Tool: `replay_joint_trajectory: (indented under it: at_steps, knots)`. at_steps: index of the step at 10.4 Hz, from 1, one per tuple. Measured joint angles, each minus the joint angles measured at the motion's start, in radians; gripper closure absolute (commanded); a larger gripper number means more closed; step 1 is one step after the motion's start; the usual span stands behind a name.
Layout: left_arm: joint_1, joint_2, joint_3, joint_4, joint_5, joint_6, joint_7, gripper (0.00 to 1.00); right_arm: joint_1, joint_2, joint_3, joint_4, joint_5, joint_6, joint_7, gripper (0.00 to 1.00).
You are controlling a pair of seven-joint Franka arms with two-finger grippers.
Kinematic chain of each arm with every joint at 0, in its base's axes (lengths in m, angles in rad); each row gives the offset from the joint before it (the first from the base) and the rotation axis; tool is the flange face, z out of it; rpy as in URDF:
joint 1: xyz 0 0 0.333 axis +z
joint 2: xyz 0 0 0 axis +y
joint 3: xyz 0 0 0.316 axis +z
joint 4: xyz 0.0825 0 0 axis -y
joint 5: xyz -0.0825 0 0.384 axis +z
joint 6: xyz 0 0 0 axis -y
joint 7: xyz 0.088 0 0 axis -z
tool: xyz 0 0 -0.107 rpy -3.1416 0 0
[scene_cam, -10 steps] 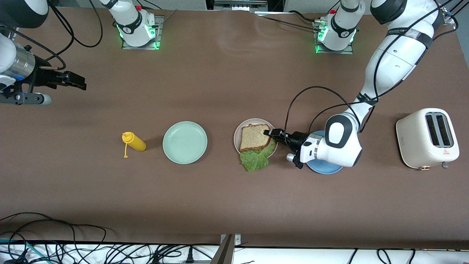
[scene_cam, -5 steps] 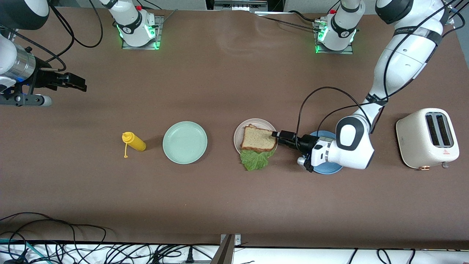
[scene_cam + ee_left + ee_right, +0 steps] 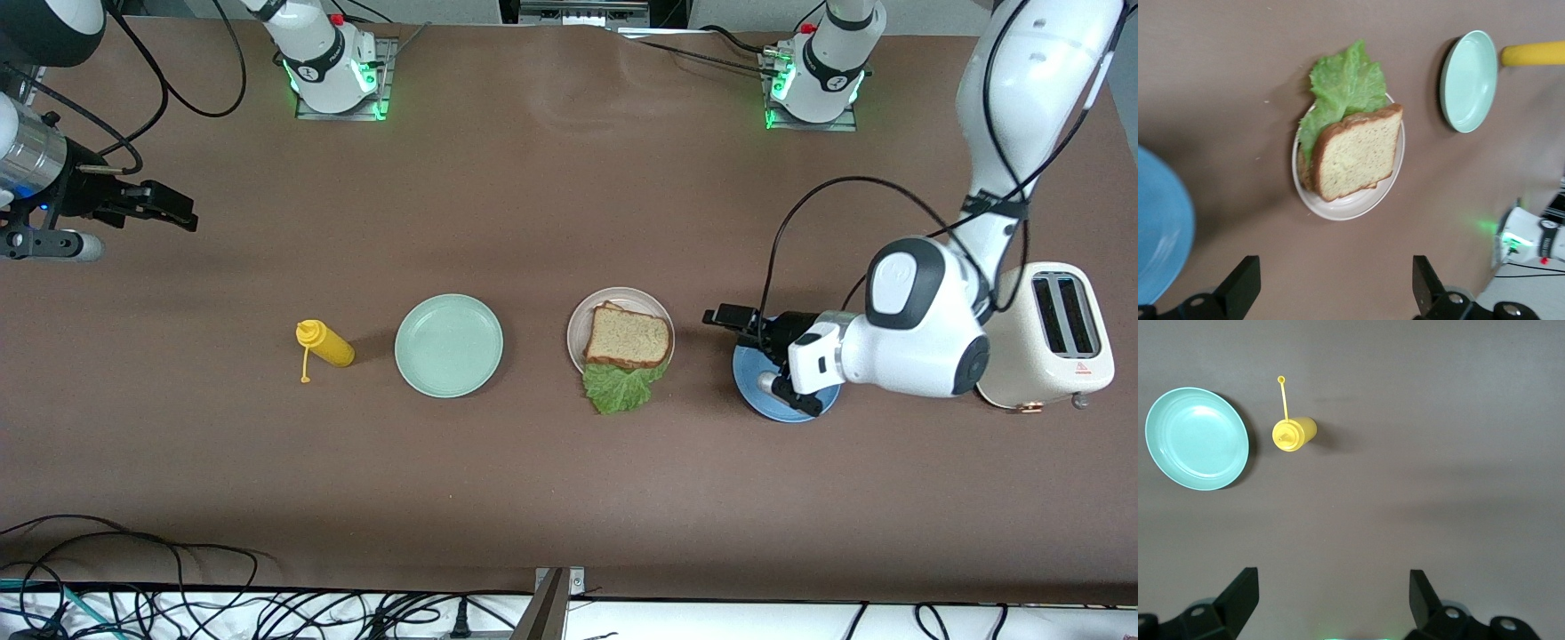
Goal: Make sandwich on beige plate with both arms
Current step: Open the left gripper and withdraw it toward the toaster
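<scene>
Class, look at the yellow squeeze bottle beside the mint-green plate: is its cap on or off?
Off: the yellow squeeze bottle shows a bare nozzle, and its small cap dangles on a thin tether over the table.

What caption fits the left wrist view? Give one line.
Open left gripper above the table, sandwich with lettuce on the beige plate.

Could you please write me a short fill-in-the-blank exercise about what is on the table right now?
1. The sandwich lies on the ____ plate.
2. The leaf sticking out from under the top slice is ____ in colour.
3. The left hand, fingers open, hangs over the ____ plate.
4. The yellow bottle stands beside the ____ plate.

Missing words: beige; green; blue; mint-green
</scene>
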Motion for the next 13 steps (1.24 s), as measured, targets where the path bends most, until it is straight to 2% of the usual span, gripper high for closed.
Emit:
replay_joint_trajectory:
  at_steps: [5,7,8,11,13]
  knots:
    - [0.005,-0.204,0.001,0.003,0.289,-0.134,-0.154,0.00,0.003,0.003,0.004,0.037,0.000,0.046,0.001,0.00]
    - [0.006,-0.311,0.007,0.004,0.347,-0.199,-0.184,0.00,0.004,0.004,0.005,0.056,0.000,0.048,0.001,0.00]
    - [-0.003,-0.367,0.038,0.004,0.351,-0.223,-0.215,0.00,0.005,0.005,0.005,0.061,0.000,0.049,0.001,0.00]
    - [-0.157,-0.498,0.310,-0.006,0.351,-0.254,-0.230,0.00,0.005,0.006,0.006,0.063,0.000,0.049,0.001,0.00]
    - [-0.207,-0.537,0.382,-0.026,0.355,-0.254,-0.232,0.00,0.005,0.006,0.006,0.064,0.000,0.049,0.001,0.00]
